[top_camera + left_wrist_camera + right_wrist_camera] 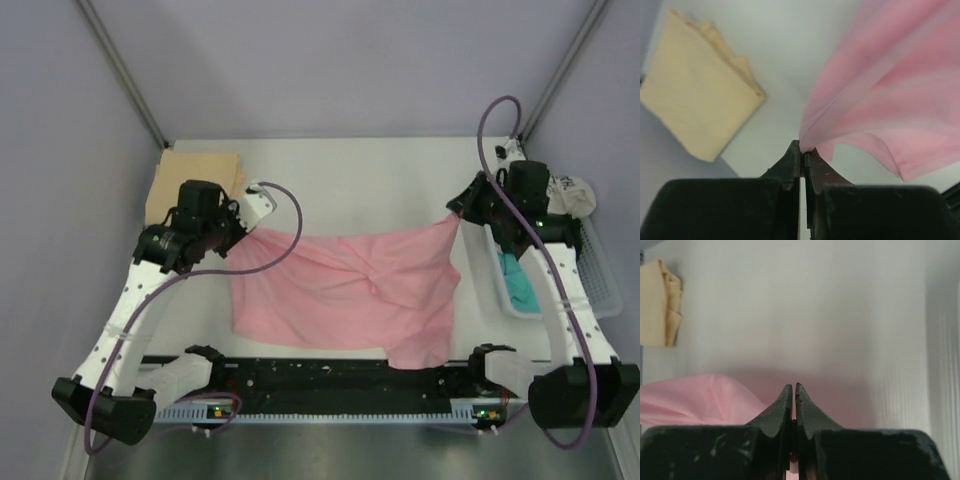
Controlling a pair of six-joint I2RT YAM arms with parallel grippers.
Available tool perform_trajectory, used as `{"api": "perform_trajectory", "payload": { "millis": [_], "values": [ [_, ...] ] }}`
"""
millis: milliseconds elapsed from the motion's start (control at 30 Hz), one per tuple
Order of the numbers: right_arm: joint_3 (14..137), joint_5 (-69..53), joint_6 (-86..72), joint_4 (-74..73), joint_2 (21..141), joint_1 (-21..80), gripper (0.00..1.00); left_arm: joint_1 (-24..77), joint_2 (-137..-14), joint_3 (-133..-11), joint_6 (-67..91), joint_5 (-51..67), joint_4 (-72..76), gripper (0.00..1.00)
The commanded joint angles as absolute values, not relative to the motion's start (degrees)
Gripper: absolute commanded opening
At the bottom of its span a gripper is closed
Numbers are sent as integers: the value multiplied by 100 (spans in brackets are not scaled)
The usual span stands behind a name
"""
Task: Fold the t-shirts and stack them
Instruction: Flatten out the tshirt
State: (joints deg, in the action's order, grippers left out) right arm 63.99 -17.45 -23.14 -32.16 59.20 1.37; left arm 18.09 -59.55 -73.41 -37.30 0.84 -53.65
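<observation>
The pink shirt (345, 290) lies across the middle of the tabletop (360, 170). Its two far corners are raised and its near hem trails to the near edge. The left gripper (250, 226) is clamped on the far-left corner and the right gripper (461, 209) on the far-right one, with both sets of jaws pressed together on cloth. The fabric looks light, limp and wrinkle-prone. It should sag between any two holds and slide easily on the smooth top, so corners or shoulder seams, pulled taut, seem the best places to grip. A folded tan shirt (197, 180) sits in the far-left corner. A basket (603, 285) at the right edge holds a teal shirt (520, 285) and a white shirt (572, 194). Only the top view shows the basket and the shirt's whole spread. The left wrist view shows the pinch itself: the left gripper (802, 150) bites a small bunch of pink shirt (880, 100) at its very tips, and the tan shirt (695, 95) shows layered edges. The right wrist view shows only a sliver of pink deep between the closed fingers of the right gripper (793, 390). The rest of the pink shirt (700, 397) billows to the left there, with the tan shirt (660, 302) far off.
</observation>
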Motion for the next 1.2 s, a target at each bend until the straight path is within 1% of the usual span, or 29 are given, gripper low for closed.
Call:
{"api": "perform_trajectory", "payload": {
  "millis": [0,100,133,167,200,233,267,300,400,467,600,733,967,1033,1067,1133,1167],
  "values": [
    [6354,-1538,-2268,-2751,6896,176,0,1793,-5818,-6488,-4270,1632,-5413,0],
    [6574,-1679,-2233,-2760,7784,316,0,1802,-5775,-5934,-4517,2222,-5537,0],
    [6661,-1635,-2145,-2795,8100,412,6,1802,-5766,-5759,-4570,2319,-5572,0],
    [6767,-1556,-2014,-2873,8356,465,24,1793,-5748,-5600,-4640,2373,-5590,0],
    [6915,-1382,-1891,-3057,8602,535,36,1802,-5731,-5468,-4675,2399,-5590,0],
    [7082,-1119,-1803,-3354,8770,571,54,1793,-5704,-5345,-4684,2391,-5572,0],
    [7241,-820,-1680,-3645,8876,615,60,1802,-5704,-5265,-4676,2373,-5572,0],
    [7268,-443,-1618,-3795,8868,650,61,1802,-5695,-5204,-4676,2356,-5555,0],
    [6779,182,-1590,-3876,8396,685,61,1793,-5687,-5098,-4614,2285,-5520,0],
    [6313,220,-1705,-3876,7982,703,57,1793,-5722,-5063,-4579,2276,-5423,0],
    [5407,-200,-1986,-3736,7480,913,43,1793,-5888,-5089,-4483,2311,-5274,0],
    [4949,-352,-2118,-3525,7733,1186,43,1802,-6047,-5168,-4412,2338,-5238,0],
    [4746,-729,-2232,-3006,8402,1257,42,1793,-5950,-5089,-4403,2250,-5229,0],
    [4694,-799,-2259,-2901,8472,1274,40,1793,-5950,-5071,-4386,2206,-5247,0],
    [4676,-809,-2259,-2857,8507,1274,36,1793,-5968,-5071,-4394,2180,-5256,0],
    [4632,-852,-2268,-2787,8543,1283,30,1793,-6003,-5063,-4403,2092,-5291,5],
    [4623,-870,-2259,-2751,8560,1292,27,1793,-6038,-5071,-4403,2048,-5300,13]
  ]
}}
